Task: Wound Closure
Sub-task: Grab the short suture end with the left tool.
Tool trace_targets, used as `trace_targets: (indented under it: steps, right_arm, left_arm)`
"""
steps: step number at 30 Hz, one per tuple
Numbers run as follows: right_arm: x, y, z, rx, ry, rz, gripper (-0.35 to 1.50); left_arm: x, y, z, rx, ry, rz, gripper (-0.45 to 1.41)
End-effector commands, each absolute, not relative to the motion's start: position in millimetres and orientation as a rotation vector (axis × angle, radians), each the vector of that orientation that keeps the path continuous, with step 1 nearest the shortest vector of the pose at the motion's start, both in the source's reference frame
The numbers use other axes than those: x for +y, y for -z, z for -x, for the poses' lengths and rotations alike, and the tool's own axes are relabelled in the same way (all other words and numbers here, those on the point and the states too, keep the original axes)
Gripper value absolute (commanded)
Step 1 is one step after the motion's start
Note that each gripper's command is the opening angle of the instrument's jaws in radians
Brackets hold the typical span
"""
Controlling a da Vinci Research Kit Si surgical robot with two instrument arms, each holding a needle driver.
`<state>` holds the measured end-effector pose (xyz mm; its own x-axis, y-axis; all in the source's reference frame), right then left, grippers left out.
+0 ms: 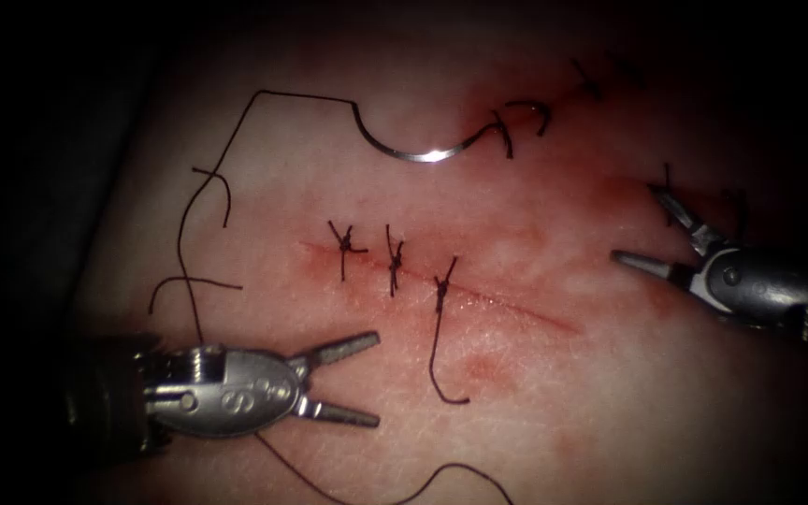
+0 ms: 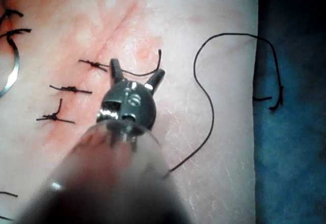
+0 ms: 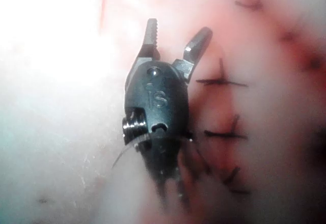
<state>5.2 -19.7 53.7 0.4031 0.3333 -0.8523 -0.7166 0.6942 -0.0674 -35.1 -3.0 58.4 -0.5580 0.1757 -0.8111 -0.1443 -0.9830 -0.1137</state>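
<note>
Tissue (image 1: 610, 411) spreads pale and pink across the endoscope view, glistening under strong light at the centre and falling into darkness toward the edges; in the left wrist view a dark blue surface (image 2: 293, 132) lies beyond its border. Red fluid (image 1: 554, 122) stains the tissue along the cut and more heavily near the upper right. The cut (image 1: 516, 304) runs as a thin line from centre-left down toward the right, and three knotted stitches (image 1: 392, 257) with short upright ends cross its left part, while its right part lies unstitched. The left tool (image 1: 367, 379) lies low on the left, below the cut, its jaws spread wide and holding nothing. The right tool (image 1: 652, 229) comes in from the right edge beyond the cut's right end, its jaws likewise parted and empty, close to more dark stitches on the stained area. The thread (image 1: 184, 224) wanders in loose loops over the tissue on the left, rises to the top and runs on to the needle; another stretch trails from under the left tool to the bottom edge. The needle (image 1: 423, 152) lies free on the tissue above the cut, held by neither tool, its curve bowed downward and catching the light.
</note>
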Motion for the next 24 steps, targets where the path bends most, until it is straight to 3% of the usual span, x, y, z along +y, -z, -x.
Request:
trace_targets:
  steps: [1,16,22,24]
  right_arm:
    - [-20.1,-54.6,-5.9,0.943,-0.693,0.463,1.25]
    - [-21.1,-55.3,-8.6,0.941,-0.676,0.448,1.21]
    - [-21.4,-55.3,-8.7,0.942,-0.673,0.448,1.20]
    - [-21.5,-55.4,-8.7,0.942,-0.673,0.449,1.20]
  left_arm:
    - [-3.2,-59.1,35.6,-0.052,-2.622,1.373,0.31]
    - [-4.6,-63.0,41.4,-0.062,-2.716,1.266,0.19]
    - [-4.9,-64.8,41.8,-0.089,-2.759,1.240,0.10]
    - [-4.9,-65.3,41.8,-0.099,-2.754,1.233,-0.01]
